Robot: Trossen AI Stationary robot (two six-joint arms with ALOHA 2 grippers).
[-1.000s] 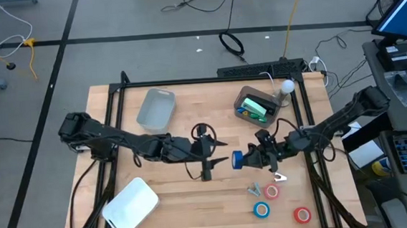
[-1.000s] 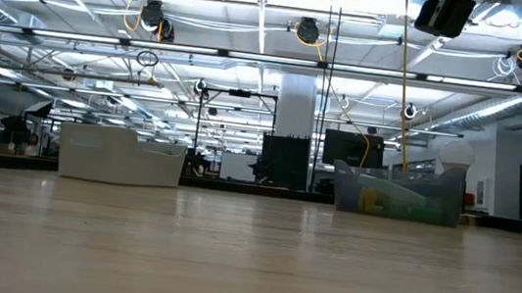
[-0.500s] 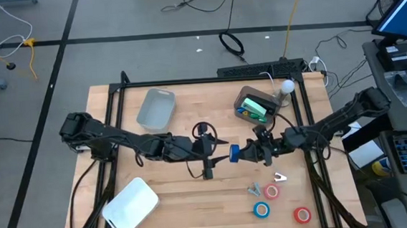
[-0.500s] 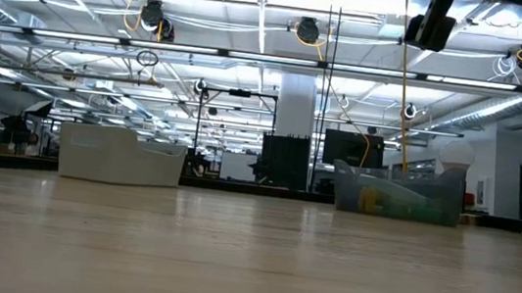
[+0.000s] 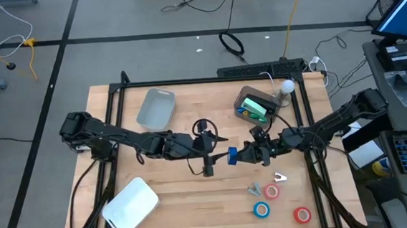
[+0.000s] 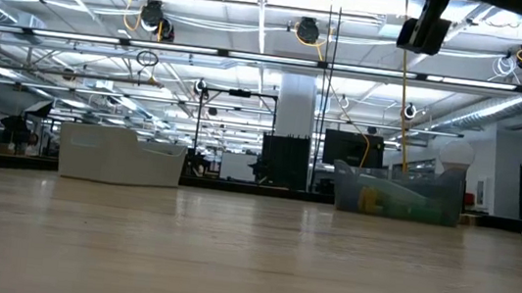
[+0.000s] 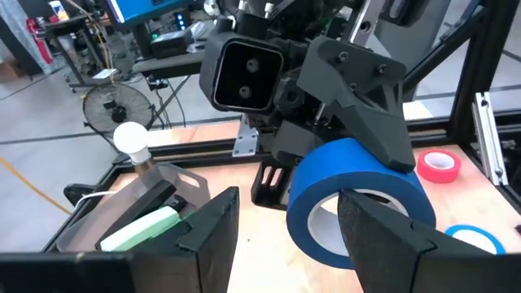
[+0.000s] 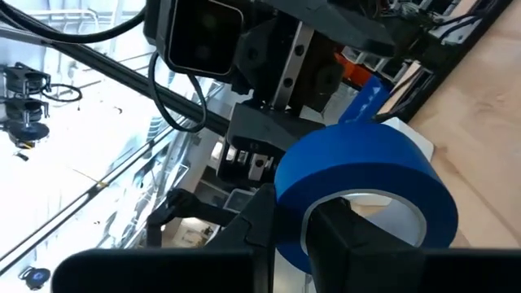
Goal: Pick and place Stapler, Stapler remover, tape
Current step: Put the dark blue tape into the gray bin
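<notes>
A wide hall with ceiling lights lay beyond the wooden worktop (image 5: 195, 194). Little looked finished: three tape rolls (image 5: 270, 192) remained at five o'clock. At centre, the right end effector (image 5: 244, 155) was clamped on a blue tape roll (image 5: 232, 156), offering it to the left end effector (image 5: 213, 155), whose fingers stood spread, apparently not yet gripping.

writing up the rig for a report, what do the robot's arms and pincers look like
Both arms are black and jointed, built of blocky segments with dark cables looped alongside. Each ends in a two-finger pincer: the left pincer and the right pincer. The fingers are matte black, flat and angular. Seen from the left wrist, the right arm carries a square black camera housing with two round lenses.
</notes>
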